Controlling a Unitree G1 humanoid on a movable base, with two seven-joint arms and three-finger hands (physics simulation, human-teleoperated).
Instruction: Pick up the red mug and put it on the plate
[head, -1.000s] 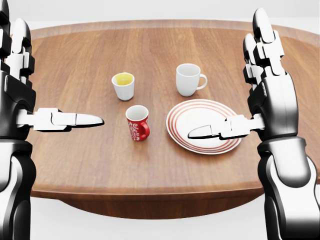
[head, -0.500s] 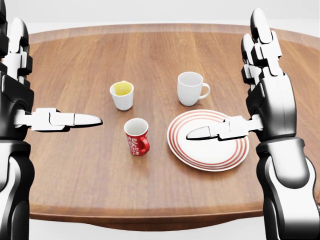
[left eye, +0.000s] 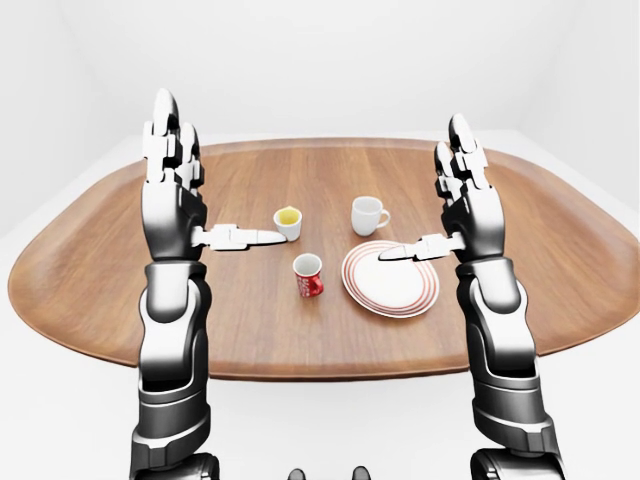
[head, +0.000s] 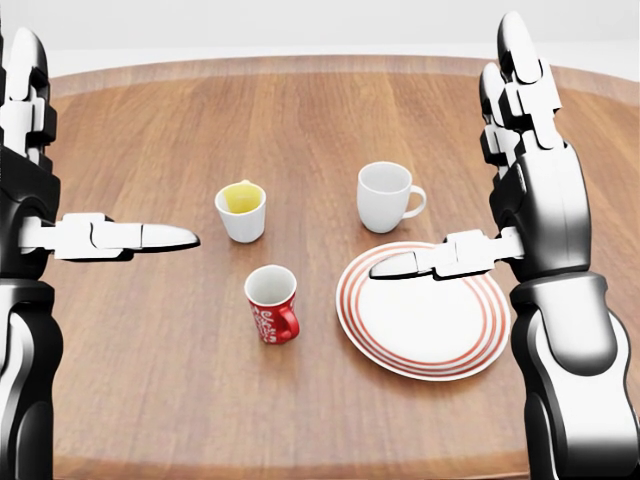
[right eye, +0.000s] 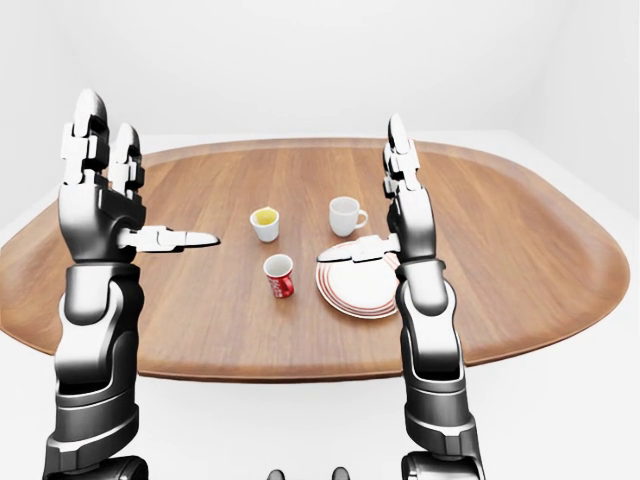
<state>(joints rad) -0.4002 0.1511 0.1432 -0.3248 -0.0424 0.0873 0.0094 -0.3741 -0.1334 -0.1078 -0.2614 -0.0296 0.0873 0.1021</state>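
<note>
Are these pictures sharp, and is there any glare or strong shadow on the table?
Head view: sharp, with soft sheen on the brown wooden table and faint shadows beside the red mug. Eye views: evenly lit, white surroundings, no harsh glare.

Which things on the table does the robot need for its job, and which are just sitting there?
For the job:
red mug, standing upright
striped plate, bare, beside it

Just sitting there:
white mug, above the plate in the head view
small white cup with yellow inside

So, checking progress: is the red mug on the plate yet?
No, the red mug stands on the table beside the plate.
</note>
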